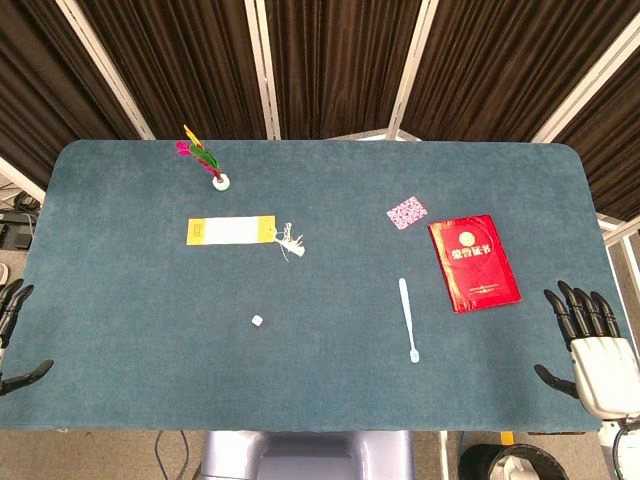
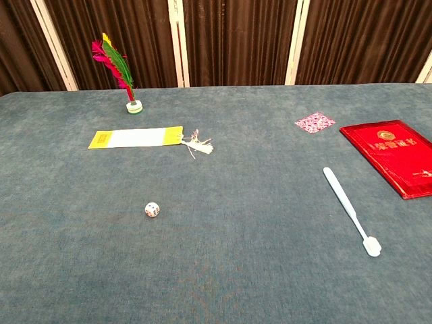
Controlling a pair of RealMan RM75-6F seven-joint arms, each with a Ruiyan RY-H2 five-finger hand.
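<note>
The red booklet (image 1: 474, 263) lies flat on the counter (image 1: 130, 380), untouched, near the right hand (image 1: 592, 345), beside a toothbrush (image 1: 408, 318). Both hands hold nothing, fingers apart; the left hand (image 1: 14, 335) waits at the opposite edge, so all handling seems left.

On the counter (image 1: 120, 380), the shuttlecock (image 1: 205, 162) stands near the far edge toward the left, the bookmark (image 1: 230, 231) lying in front of it. The die (image 1: 257, 321) lies nearer the front edge. The toothbrush (image 1: 408, 319) lies right of centre; the booklet (image 1: 474, 263) lies toward the right edge, the small card (image 1: 407, 212) behind it to the left.
</note>
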